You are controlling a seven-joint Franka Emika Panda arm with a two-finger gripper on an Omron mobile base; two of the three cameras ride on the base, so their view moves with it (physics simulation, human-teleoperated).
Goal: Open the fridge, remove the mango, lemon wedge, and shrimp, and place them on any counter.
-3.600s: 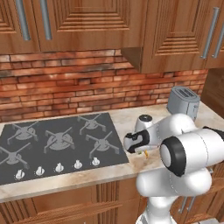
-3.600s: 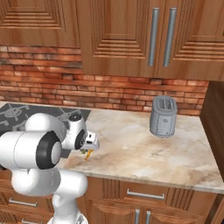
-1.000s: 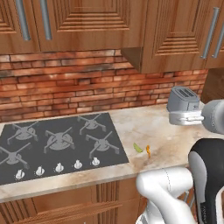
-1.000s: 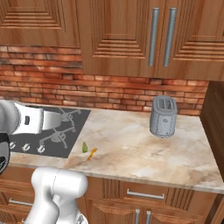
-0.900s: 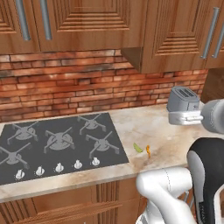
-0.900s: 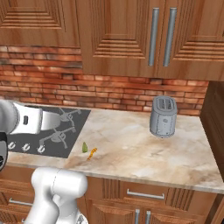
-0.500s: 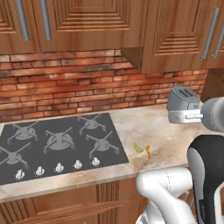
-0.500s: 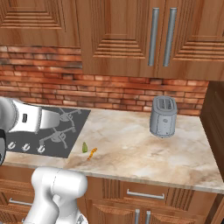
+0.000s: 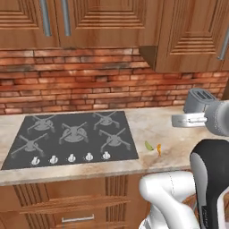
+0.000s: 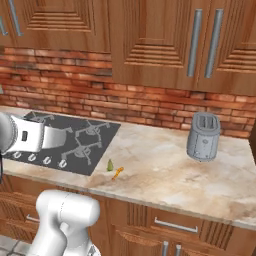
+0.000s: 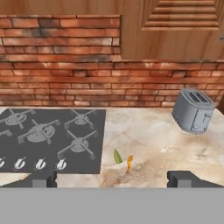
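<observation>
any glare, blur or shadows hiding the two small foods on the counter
Left base view: lemon wedge and shrimp sharp, evenly lit. Right base view: no glare, both tiny. Hand view: faint dark patch on the counter beside them, hiding nothing.

Three cameras, all facing the same counter (image 9: 179, 134) and brick wall (image 9: 89, 85).

Left base view: behind the arm on its left, looking forward and down, cooktop (image 9: 71, 138) mid-left, toaster (image 9: 200, 100) at far right. Right base view: behind the arm on its right, same downward angle, cooktop (image 10: 75, 140) pushed left, toaster (image 10: 203, 136) right of centre. Hand view: raised above the counter's front edge, roughly level roll, tilted down toward the wall, nearer than both base views. All three share cooktop (image 11: 52, 140), toaster (image 11: 192, 110), lemon wedge (image 11: 117, 156) and shrimp (image 11: 129, 163) beside the cooktop's right edge.
</observation>
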